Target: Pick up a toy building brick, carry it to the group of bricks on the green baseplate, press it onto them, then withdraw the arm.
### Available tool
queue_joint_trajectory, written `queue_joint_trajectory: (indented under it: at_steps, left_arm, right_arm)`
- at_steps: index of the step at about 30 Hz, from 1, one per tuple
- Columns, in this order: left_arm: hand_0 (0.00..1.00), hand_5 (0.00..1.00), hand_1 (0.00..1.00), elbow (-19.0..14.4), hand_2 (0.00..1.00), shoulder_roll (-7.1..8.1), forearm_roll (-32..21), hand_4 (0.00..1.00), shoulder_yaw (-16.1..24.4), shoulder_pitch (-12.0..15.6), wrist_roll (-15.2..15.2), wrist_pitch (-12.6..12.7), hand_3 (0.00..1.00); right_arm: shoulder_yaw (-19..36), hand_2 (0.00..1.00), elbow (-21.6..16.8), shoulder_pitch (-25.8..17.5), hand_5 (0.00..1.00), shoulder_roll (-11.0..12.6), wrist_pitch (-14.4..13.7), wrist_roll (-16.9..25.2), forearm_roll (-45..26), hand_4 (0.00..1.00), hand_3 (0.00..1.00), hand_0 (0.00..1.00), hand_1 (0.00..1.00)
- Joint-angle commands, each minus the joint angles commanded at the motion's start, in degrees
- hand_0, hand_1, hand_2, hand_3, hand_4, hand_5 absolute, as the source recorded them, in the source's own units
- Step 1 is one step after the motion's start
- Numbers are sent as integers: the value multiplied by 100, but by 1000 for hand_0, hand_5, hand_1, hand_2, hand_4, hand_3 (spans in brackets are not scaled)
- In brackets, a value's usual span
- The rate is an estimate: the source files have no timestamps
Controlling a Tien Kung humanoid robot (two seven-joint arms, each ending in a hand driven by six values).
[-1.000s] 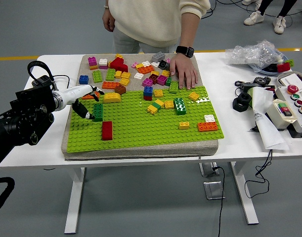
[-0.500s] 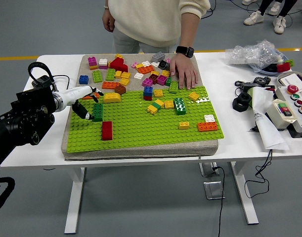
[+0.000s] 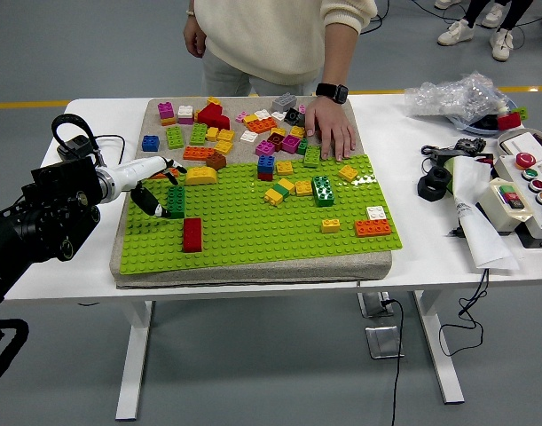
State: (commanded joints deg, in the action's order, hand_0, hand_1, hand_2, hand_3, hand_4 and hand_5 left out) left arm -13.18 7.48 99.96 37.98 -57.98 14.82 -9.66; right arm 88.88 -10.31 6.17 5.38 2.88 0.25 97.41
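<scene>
The green baseplate [image 3: 253, 226] lies on a grey mat on the white table. A dark green brick [image 3: 176, 201] stands on its left edge, with a red brick [image 3: 192, 234] just in front of it. My left hand [image 3: 161, 188] is at the plate's left edge, right beside the dark green brick. Its fingers are spread and hold nothing. One fingertip [image 3: 164, 213] is close to the brick's left side. A group of bricks [image 3: 297, 186] sits at the plate's middle back. Loose bricks [image 3: 226, 124] lie on the mat behind the plate.
A person stands at the far side, one hand [image 3: 329, 130] resting flat on the mat at the plate's back edge. Orange and yellow bricks [image 3: 364, 222] sit on the plate's right. A control box [image 3: 519, 195], paper, cables and a plastic bag crowd the table's right.
My left hand has edged slightly toward the dark green brick. The brick stays on the plate. The person's hand has not moved.
</scene>
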Motion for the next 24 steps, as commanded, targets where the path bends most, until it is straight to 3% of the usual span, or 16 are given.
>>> queue_joint_trajectory:
  at_steps: [24]
  left_arm:
    - [976,15,937,187,831,-66,-421,899,-360,7,24,190,935]
  right_arm:
    - [-15,749,0,6,774,6,13,0,24,998,767,776,705]
